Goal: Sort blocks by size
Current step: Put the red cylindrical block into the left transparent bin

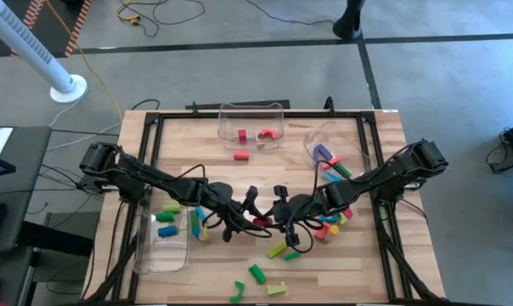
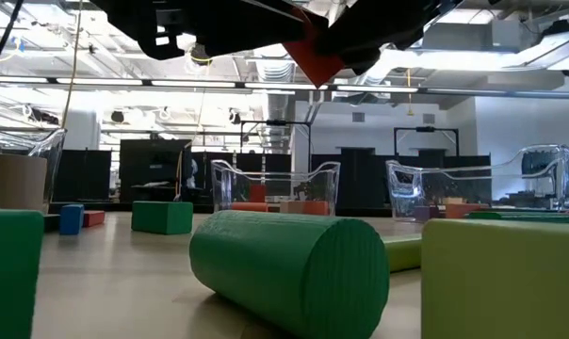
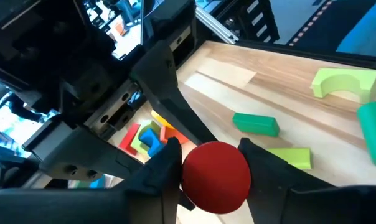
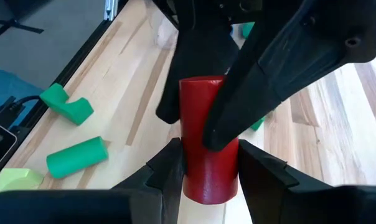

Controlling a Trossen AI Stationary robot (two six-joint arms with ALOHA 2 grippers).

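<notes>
A red cylinder [image 4: 208, 140] is held above the surface [image 1: 197, 280], near the centre of the high view, where the two arms meet. The left tool [image 3: 211, 163] is closed on one end of it; in the left wrist view its round red face is seen between the two dark fingers [image 3: 160, 168]. The right tool [image 4: 206, 163] is closed on the other end, and in the right wrist view the cylinder stands upright between its fingers, with the left tool's fingers clamped on it from the far side. In the low view only a red corner of the cylinder [image 2: 313, 58] is seen, at the top of the frame, under the dark arms.

The other blocks are spread over the surface. In the high view, green blocks [image 1: 257, 273] lie in the lower middle of the frame, and a mixed heap of blocks [image 1: 335, 223] lies to the right of centre. Blue and green blocks [image 1: 167, 223] are seen at the lower left, in and beside a clear bin [image 1: 159, 255]. A second clear bin [image 1: 252, 110] at the upper middle holds red blocks [image 1: 242, 135], and one red block [image 1: 240, 155] lies just below it in the frame. A third clear bin [image 1: 312, 140] at the upper right holds a few blocks. In the low view a green cylinder [image 2: 289, 264] lies on its side in the foreground.
</notes>
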